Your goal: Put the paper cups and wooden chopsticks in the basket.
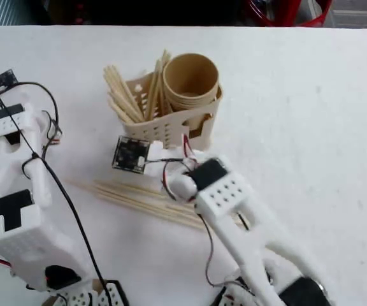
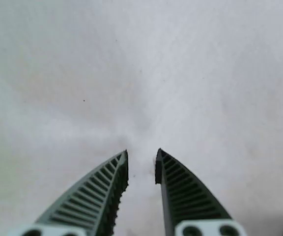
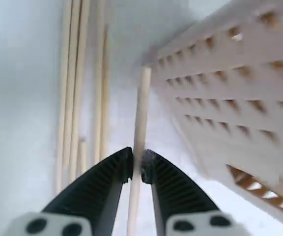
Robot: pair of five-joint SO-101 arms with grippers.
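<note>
The right tool (image 3: 137, 167), its dark ribbed jaws closed, pinches one round, pale wooden chopstick (image 3: 141, 113) just beside the perforated basket (image 3: 230, 78) wall. Nested paper cups (image 1: 191, 80) stand in the basket. More slim sticks (image 1: 146, 196) lie on the white worktop (image 1: 311, 95). The left tool (image 2: 141, 164) hangs narrowly parted and empty.

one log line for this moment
right gripper: jaws shut on chopstick beside basket | left gripper: jaws open, empty | cups in basket

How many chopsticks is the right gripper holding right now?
1. One chopstick is pinched in the jaws of the right gripper, its tip near the basket wall.
</note>
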